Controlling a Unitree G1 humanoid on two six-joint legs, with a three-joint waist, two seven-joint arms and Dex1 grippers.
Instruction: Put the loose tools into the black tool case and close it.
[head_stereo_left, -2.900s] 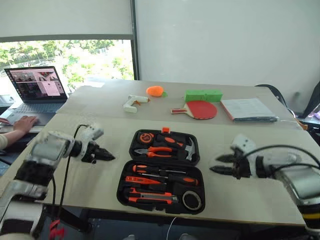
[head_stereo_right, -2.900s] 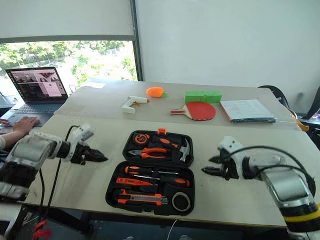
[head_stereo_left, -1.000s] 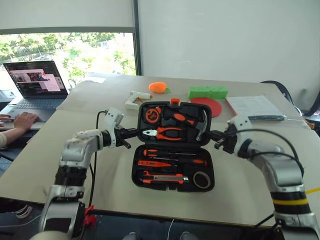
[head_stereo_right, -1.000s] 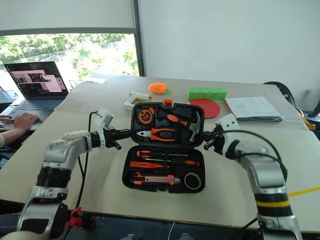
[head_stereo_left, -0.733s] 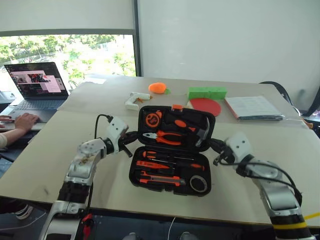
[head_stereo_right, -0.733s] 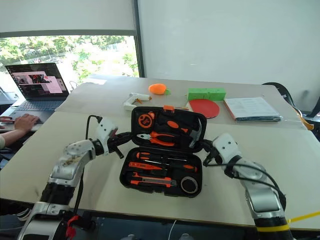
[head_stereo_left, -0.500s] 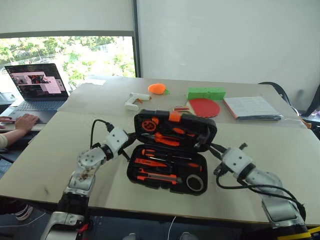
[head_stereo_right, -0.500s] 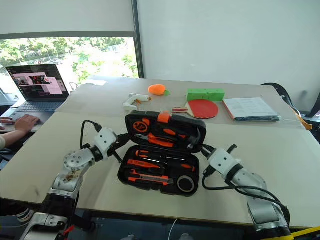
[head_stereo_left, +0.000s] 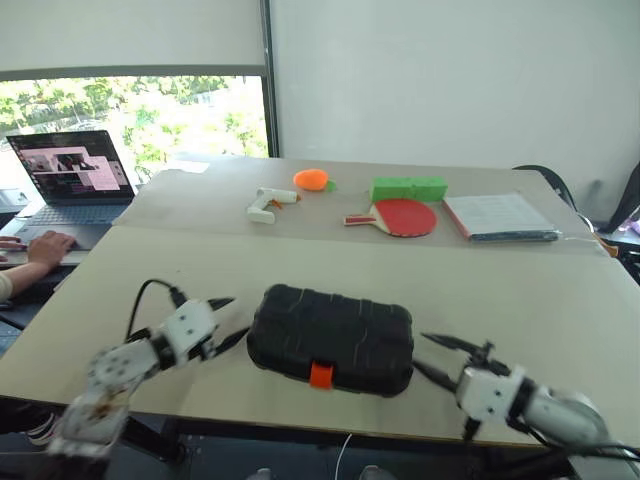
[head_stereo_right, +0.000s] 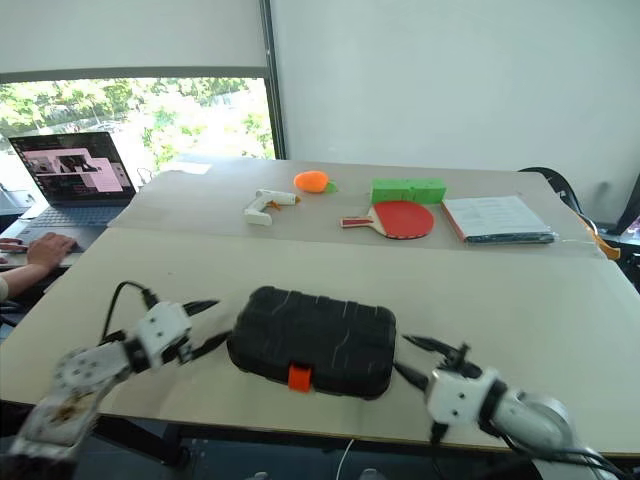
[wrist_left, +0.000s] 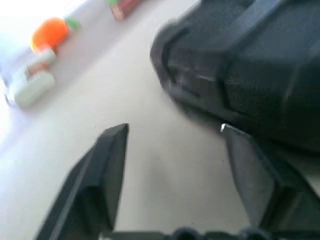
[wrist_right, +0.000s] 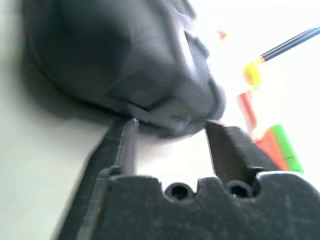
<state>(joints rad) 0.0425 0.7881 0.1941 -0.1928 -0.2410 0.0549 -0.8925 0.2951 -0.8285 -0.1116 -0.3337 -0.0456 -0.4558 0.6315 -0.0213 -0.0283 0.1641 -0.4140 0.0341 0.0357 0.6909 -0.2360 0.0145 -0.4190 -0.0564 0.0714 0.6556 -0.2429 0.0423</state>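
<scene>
I see a pale table (head_stereo_left: 560, 300) by a window; the black tool case (head_stereo_left: 331, 338) lies shut near its front edge, orange latch (head_stereo_left: 320, 375) facing me; my left gripper (head_stereo_left: 226, 322) sits just beside its left end, fingers spread, holding nothing; my right gripper (head_stereo_left: 437, 358) flanks the other end, also spread and empty.

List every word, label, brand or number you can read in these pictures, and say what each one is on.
No text here can be read.
Laptop screen: pink and dark windows, with any writing too small to make out.
Papers at the far right of the table: too small to tell whether they are printed.
Closed black tool case: only ridges and an orange latch, no lettering visible.
</scene>
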